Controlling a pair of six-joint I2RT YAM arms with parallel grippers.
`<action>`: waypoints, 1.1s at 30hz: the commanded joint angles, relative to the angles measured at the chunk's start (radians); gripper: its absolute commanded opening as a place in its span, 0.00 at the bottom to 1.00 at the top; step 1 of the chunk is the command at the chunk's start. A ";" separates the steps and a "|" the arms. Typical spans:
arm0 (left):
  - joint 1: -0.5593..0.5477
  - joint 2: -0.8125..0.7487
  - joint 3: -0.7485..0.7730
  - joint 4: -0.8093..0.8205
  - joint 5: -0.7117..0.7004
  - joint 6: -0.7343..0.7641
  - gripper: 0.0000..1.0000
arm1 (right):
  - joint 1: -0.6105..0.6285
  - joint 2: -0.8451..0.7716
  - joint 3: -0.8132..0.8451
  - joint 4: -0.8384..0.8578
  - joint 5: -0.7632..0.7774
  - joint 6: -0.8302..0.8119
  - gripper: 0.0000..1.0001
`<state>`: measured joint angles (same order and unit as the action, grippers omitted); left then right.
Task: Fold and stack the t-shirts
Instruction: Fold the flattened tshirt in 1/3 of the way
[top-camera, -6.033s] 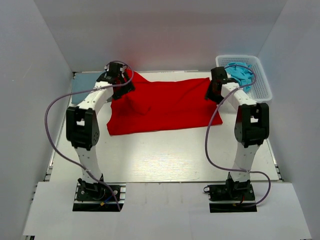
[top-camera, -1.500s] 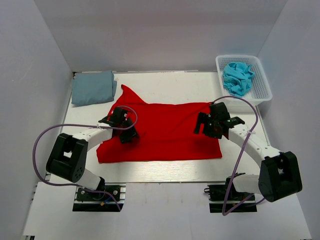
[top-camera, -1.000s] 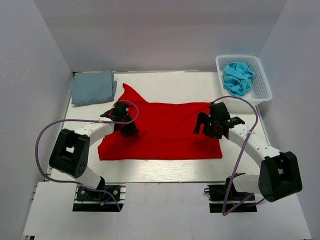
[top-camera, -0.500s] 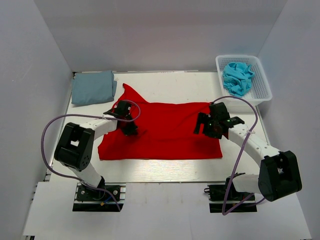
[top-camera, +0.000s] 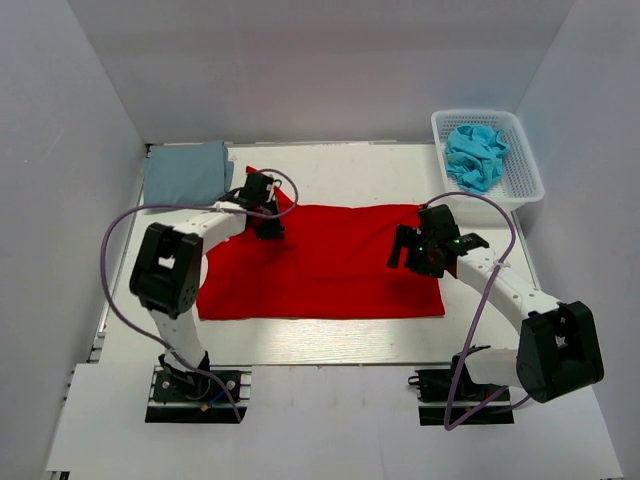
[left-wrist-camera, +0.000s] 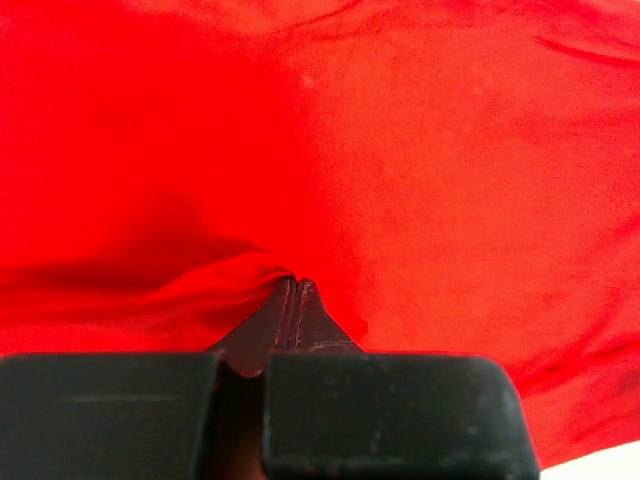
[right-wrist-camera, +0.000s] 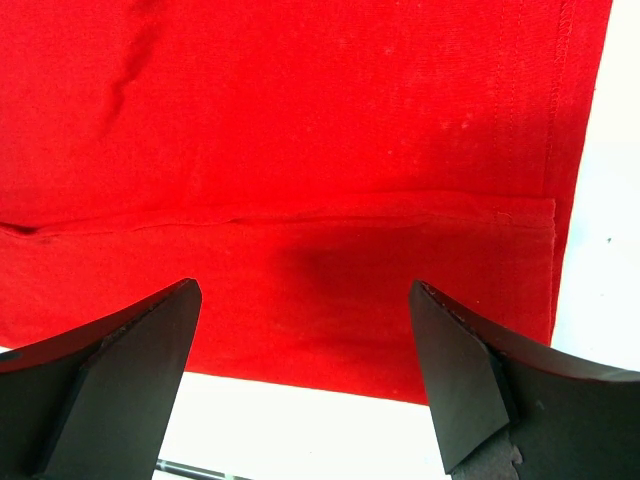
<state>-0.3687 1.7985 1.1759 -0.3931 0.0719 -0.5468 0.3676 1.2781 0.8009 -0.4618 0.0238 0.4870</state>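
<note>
- The left hand (left-wrist-camera: 293, 287) is closed, pinching a small raised fold of the red t-shirt (top-camera: 330, 262). Red cloth spreads ahead of it and to both sides.
- The right hand (right-wrist-camera: 302, 290) is spread wide and holds nothing. It sits over the same shirt's hemmed edge, with bare bench (top-camera: 330, 335) just to its right.
- The grey-blue t-shirt (top-camera: 185, 172) lies folded near the left hand, on its outer side.
- The turquoise t-shirt (top-camera: 475, 155) is bunched in the white basket (top-camera: 527, 168), well beyond the right hand.
</note>
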 joint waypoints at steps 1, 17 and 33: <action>-0.004 0.097 0.129 -0.108 0.043 0.162 0.00 | -0.002 0.009 0.006 0.011 0.008 -0.011 0.90; -0.004 -0.077 0.165 -0.190 -0.070 0.157 0.99 | 0.002 0.012 0.032 0.037 -0.004 -0.025 0.90; 0.007 -0.484 -0.545 -0.197 -0.127 -0.307 0.99 | 0.021 0.083 -0.221 0.196 -0.062 0.022 0.90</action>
<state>-0.3573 1.3483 0.6861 -0.5606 -0.0479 -0.7086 0.3782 1.3460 0.6460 -0.2707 -0.0002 0.4721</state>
